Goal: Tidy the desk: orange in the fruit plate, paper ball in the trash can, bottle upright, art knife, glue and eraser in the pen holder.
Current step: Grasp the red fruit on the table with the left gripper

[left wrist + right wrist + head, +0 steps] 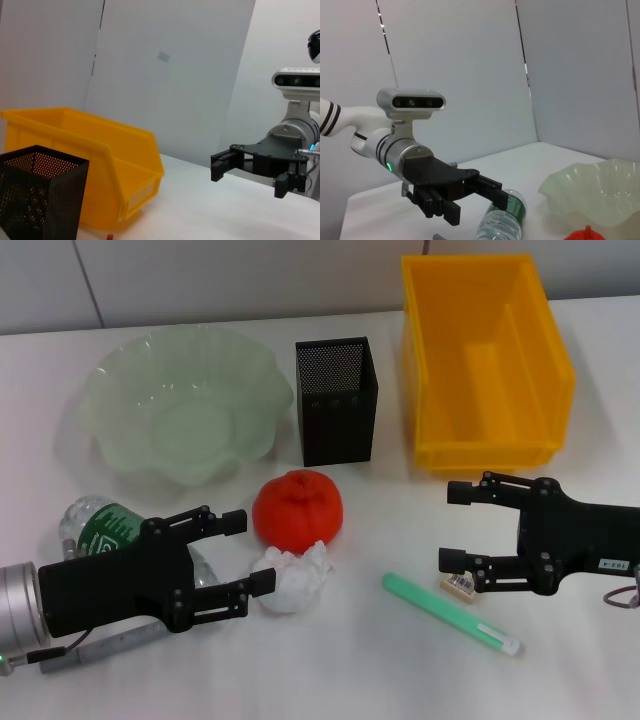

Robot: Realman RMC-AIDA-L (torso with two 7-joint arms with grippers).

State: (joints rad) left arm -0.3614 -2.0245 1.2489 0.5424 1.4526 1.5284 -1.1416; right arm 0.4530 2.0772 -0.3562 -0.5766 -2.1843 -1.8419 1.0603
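An orange (pixel 298 508) sits mid-table, with a white paper ball (pixel 293 575) just in front of it. A clear bottle with a green label (pixel 100 525) lies on its side at the left, partly under my left arm. My left gripper (pixel 252 552) is open and empty, its fingers reaching toward the paper ball. My right gripper (pixel 450 525) is open and empty, above a small eraser (pixel 459 583) and a green stick (pixel 450 613). A grey bar (pixel 95 650) lies under the left arm. The black mesh pen holder (pixel 337 400) and the green glass plate (pixel 180 415) stand behind.
A yellow bin (pixel 485 360) stands at the back right, next to the pen holder; the left wrist view shows the bin (pixel 100 150), the holder (pixel 40 195) and the right gripper (pixel 247 177). The right wrist view shows the left gripper (pixel 476 206), bottle (pixel 505 217) and plate (pixel 595 192).
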